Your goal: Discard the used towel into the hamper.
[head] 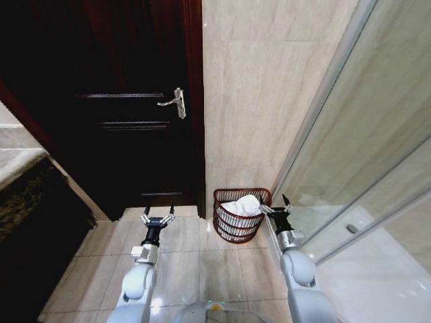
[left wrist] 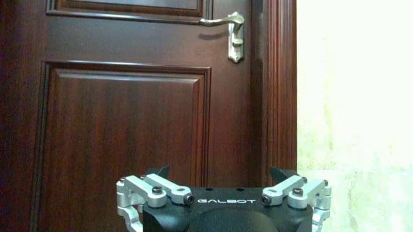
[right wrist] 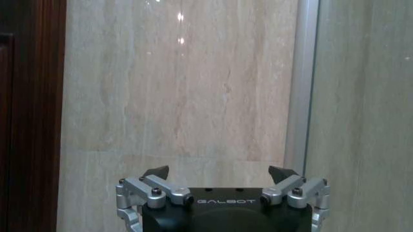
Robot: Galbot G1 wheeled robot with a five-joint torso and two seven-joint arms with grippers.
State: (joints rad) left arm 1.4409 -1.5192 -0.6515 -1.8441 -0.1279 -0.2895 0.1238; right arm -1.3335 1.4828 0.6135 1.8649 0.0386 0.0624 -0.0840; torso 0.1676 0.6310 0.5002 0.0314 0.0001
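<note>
So from the head cam, the hamper [head: 239, 215] is sitting on the tile floor [head: 195, 262] right in the corner, backed up against the beige wall [head: 262, 94], with the dark wooden door [head: 128, 101] off to its left and the glass shower panel [head: 363, 155] crowding its right side. A white towel [head: 244, 205] is lying inside it, down below the rim. The right gripper [head: 276, 204] is hovering just beside the hamper's right rim with its jaws spread wide and nothing in them. The left gripper [head: 157, 217] is hanging over open floor in front of the door, well apart from the hamper, also spread wide and holding nothing. There's decent bare tile between the two arms, but a dark counter [head: 34, 222] is hemming in the far left.

Left wrist cam: the left gripper [left wrist: 219, 172] is facing the door [left wrist: 129, 135] head on, with the silver handle [left wrist: 229, 29] and the door frame edge next to the wall [left wrist: 355, 96].

Right wrist cam: the right gripper [right wrist: 219, 172] is pointing at the wall [right wrist: 174, 87], the metal edge of the shower panel [right wrist: 300, 82] running alongside.
</note>
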